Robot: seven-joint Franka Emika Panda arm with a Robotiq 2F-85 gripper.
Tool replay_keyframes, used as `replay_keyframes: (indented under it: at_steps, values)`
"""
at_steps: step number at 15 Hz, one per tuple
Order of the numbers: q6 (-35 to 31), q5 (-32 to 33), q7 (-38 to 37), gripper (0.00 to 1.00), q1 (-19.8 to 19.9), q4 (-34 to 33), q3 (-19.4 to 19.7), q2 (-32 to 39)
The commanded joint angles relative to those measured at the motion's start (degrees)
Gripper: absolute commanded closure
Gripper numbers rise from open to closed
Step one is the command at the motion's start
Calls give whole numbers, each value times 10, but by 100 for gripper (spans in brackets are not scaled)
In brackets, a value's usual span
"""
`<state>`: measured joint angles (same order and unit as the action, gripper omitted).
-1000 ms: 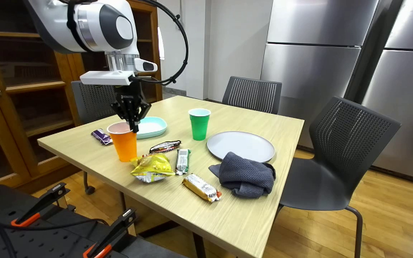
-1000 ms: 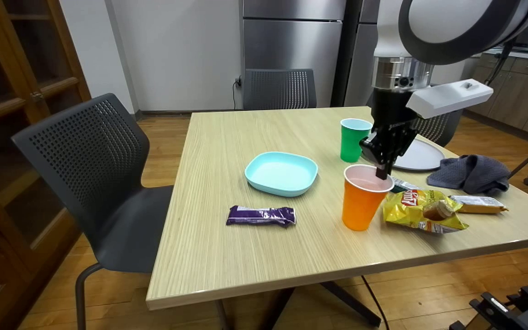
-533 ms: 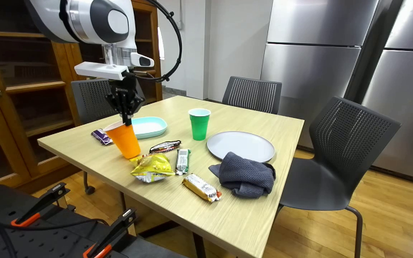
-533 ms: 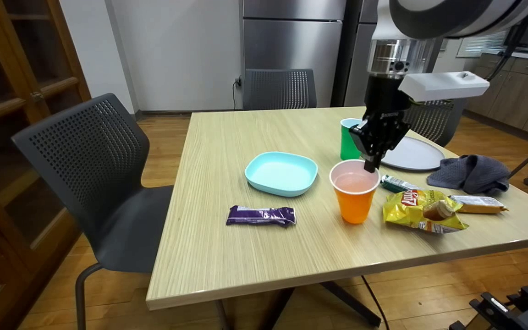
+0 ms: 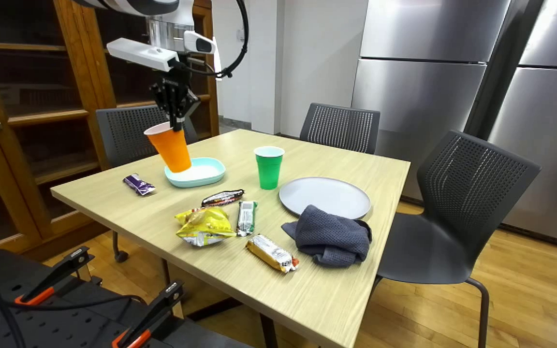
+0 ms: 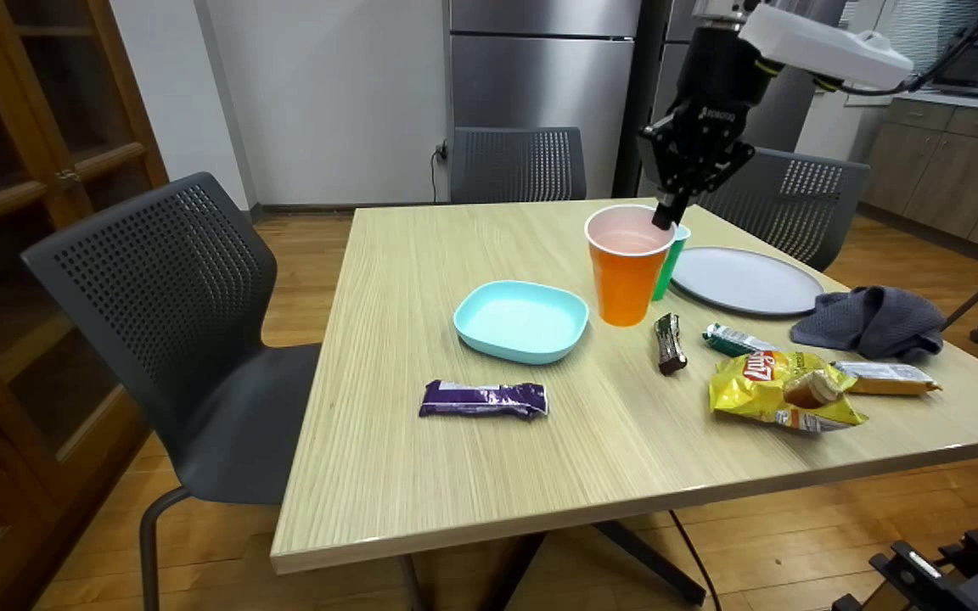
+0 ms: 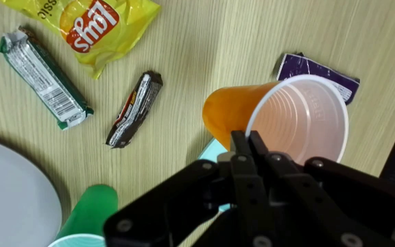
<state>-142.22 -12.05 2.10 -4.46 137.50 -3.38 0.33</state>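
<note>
Pinching tilted orange plastic cup [image 6: 626, 287] at its rim: black two-finger gripper [image 7: 248, 136] clamped on cup wall. Cup hangs above pale wood-grain table [image 6: 421, 484], near shallow turquoise rounded tray [image 6: 521, 324]; purple-wrapped bar [image 6: 483, 400] lies on table.

In the wrist view, "Lay's" stands on the yellow chip bag [image 7: 87, 29], up and left of the fingers [image 7: 239, 145]; letters ending in "ssic" sit farther from them on the bag. Left of the fingers, the green wrapper [image 7: 43, 75] bears a barcode [image 7: 62, 104]. Faint lettering inside the orange cup [image 7: 286, 120], in the fingers' grip, cannot be read. In an exterior view, "ROBOTIQ" marks the black housing [image 6: 714, 98] just above the fingers.
</note>
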Motion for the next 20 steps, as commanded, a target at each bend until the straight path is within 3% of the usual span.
replay_keyframes:
  at_steps: [1,11,20]
  values:
    - [41,-26,24,99,15,-34,12,-22]
    - [97,-92,36,99,60,-151,68,3]
    - [124,-147,4,99,120,-271,105,90]
